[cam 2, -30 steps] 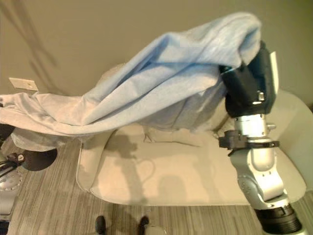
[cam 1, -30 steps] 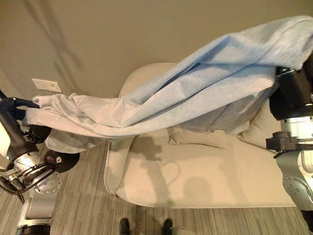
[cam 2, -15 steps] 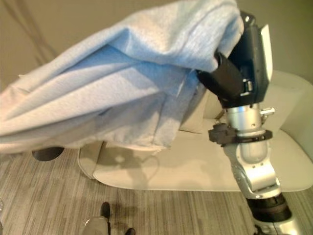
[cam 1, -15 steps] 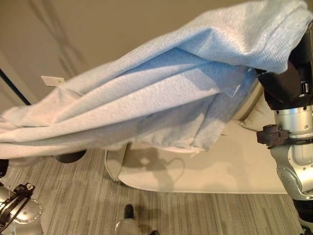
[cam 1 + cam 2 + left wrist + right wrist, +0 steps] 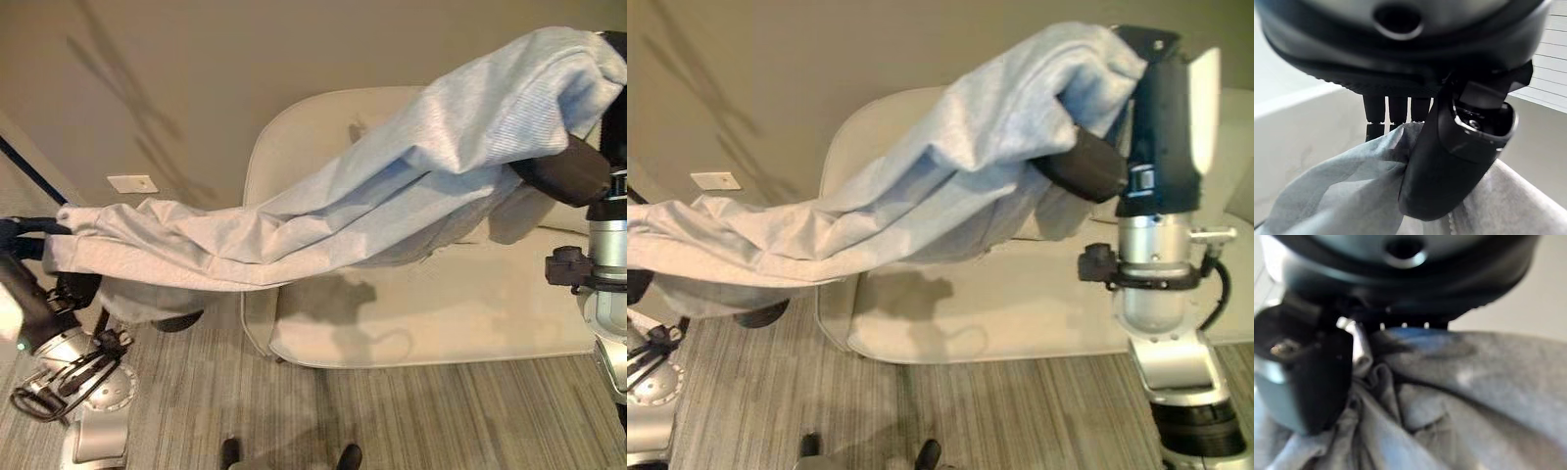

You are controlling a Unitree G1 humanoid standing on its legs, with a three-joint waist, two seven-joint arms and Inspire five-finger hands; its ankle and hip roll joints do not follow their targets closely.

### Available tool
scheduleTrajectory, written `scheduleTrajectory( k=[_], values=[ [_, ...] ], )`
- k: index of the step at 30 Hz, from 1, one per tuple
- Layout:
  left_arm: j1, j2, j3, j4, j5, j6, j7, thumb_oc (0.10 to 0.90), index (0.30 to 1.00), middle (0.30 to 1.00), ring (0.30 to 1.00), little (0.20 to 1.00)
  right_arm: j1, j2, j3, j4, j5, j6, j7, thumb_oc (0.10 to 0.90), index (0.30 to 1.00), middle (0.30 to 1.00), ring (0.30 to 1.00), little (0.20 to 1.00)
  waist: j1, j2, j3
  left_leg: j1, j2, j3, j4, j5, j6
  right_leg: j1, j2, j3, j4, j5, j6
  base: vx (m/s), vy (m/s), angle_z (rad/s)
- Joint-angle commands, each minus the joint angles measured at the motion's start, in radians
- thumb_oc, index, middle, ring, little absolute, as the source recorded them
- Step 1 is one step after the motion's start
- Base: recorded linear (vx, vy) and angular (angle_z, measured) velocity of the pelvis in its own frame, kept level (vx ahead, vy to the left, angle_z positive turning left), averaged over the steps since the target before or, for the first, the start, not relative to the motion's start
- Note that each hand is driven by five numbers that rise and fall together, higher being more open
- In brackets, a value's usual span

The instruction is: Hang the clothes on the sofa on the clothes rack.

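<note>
Raised at the left end and drawn taut from its earlier bunched sag, the garment (image 5: 323,220) is stretched above the sofa (image 5: 411,323), pinched by the left hand (image 5: 1449,161) and clutched by the right hand (image 5: 1097,166); soft, light cloth likely slips, so edges are best gripped.

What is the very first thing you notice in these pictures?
A big pale blue-grey garment stretched through the air like a banner, from low on the robot's left to high on its right. The left hand pinches one end and the right hand grips the other, bunched up. Underneath sits a cream sofa on striped grey floor.
</note>
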Motion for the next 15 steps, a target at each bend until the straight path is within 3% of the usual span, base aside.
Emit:
scheduleTrajectory(
  k=[1,3,4,6,9,10,11,12,14,15],
  values=[
    [0.009,0.09,0.029,-0.12,0.021,-0.062,0.031,0.4,0.3,0.3,0.3,0.3,-0.077,-0.024,-0.025,-0.023,-0.041,-0.054,-0.111,0.4,0.3,0.3,0.3,0.3,0.029,-0.01,-0.129,-0.02,-0.029,-0.033,-0.089,0.162,0.033,0.041,-0.126,0.089,-0.036,-0.065,0.166,0.08,0.356,0.41],
    [0.018,0.086,0.018,-0.131,0.026,-0.065,0.016,0.4,0.3,0.3,0.3,0.3,-0.064,-0.018,-0.03,-0.028,-0.047,-0.051,-0.112,0.4,0.3,0.3,0.3,0.3,0.026,-0.005,-0.133,-0.015,-0.035,-0.033,-0.084,0.13,0.035,0.053,-0.143,0.086,-0.03,-0.067,0.178,0.09,0.255,0.26],
    [0.022,0.088,0.002,-0.133,0.027,-0.069,-0.003,0.4,0.3,0.3,0.3,0.3,-0.053,-0.01,-0.036,-0.027,-0.055,-0.047,-0.116,0.4,0.3,0.3,0.3,0.3,0.022,-0.001,-0.137,-0.02,-0.038,-0.015,-0.082,0.076,0.044,0.069,-0.165,0.078,-0.027,-0.064,0.188,0.12,0.308,0.22],
    [0.007,0.104,-0.034,-0.125,0.021,-0.082,-0.021,0.4,0.3,0.3,0.3,0.3,-0.016,0.028,-0.044,-0.033,-0.074,-0.021,-0.108,0.4,0.3,0.3,0.3,0.3,0.024,-0.016,-0.131,-0.027,-0.085,-0.02,-0.036,0.009,0.066,0.085,-0.223,0.075,-0.007,-0.046,0.198,0.1,0.416,0.44],
    [-0.021,0.125,-0.079,-0.15,0.022,-0.081,-0.064,0.4,0.3,0.3,0.3,0.3,0.002,0.089,-0.046,-0.039,-0.12,0.011,-0.11,0.4,0.3,0.3,0.3,0.3,0.038,-0.06,-0.13,-0.06,-0.174,-0.035,0.025,-0.081,0.124,0.086,-0.308,0.058,0.065,-0.023,0.214,0.07,0.402,0.66],
    [-0.056,0.163,-0.101,-0.139,0.062,-0.066,-0.052,0.4,0.3,0.3,0.3,0.3,-0.027,0.112,-0.026,-0.024,-0.15,0.026,-0.125,0.4,0.3,0.3,0.3,0.3,0.037,-0.083,-0.122,-0.057,-0.236,-0.041,0.023,-0.12,0.175,0.048,-0.36,0.071,0.158,0.006,0.215,0.07,0.352,0.65],
    [-0.06,0.166,-0.101,-0.135,0.064,-0.067,-0.049,0.4,0.3,0.3,0.3,0.3,-0.032,0.115,-0.023,-0.022,-0.153,0.027,-0.127,0.4,0.3,0.3,0.3,0.3,0.039,-0.092,-0.121,-0.057,-0.246,-0.035,0.023,-0.121,0.18,0.036,-0.374,0.081,0.174,0.0,0.219,0.09,0.483,0.48],
    [-0.082,0.176,-0.103,-0.14,0.079,-0.046,-0.035,0.4,0.3,0.3,0.3,0.3,-0.067,0.12,-0.001,-0.004,-0.196,0.059,-0.151,0.4,0.3,0.3,0.3,0.3,0.042,-0.103,-0.118,-0.026,-0.284,-0.016,0.005,-0.141,0.21,0.004,-0.411,0.067,0.252,0.07,0.225,0.04,0.255,0.29],
    [-0.092,0.182,-0.093,-0.14,0.091,-0.036,-0.026,0.4,0.3,0.3,0.3,0.3,-0.098,0.121,0.017,0.005,-0.221,0.071,-0.163,0.4,0.3,0.3,0.3,0.3,0.048,-0.113,-0.113,-0.002,-0.315,0.004,-0.01,-0.151,0.235,-0.015,-0.445,0.057,0.298,0.095,0.231,0.09,0.325,-0.04],
    [-0.106,0.187,-0.092,-0.139,0.116,-0.023,-0.022,0.4,0.3,0.3,0.3,0.3,-0.108,0.12,0.021,0.013,-0.235,0.066,-0.168,0.4,0.3,0.3,0.3,0.3,0.045,-0.111,-0.116,0.024,-0.326,0.004,-0.021,-0.176,0.244,-0.019,-0.443,0.057,0.348,0.076,0.245,0.11,0.371,-0.23]
  ],
)
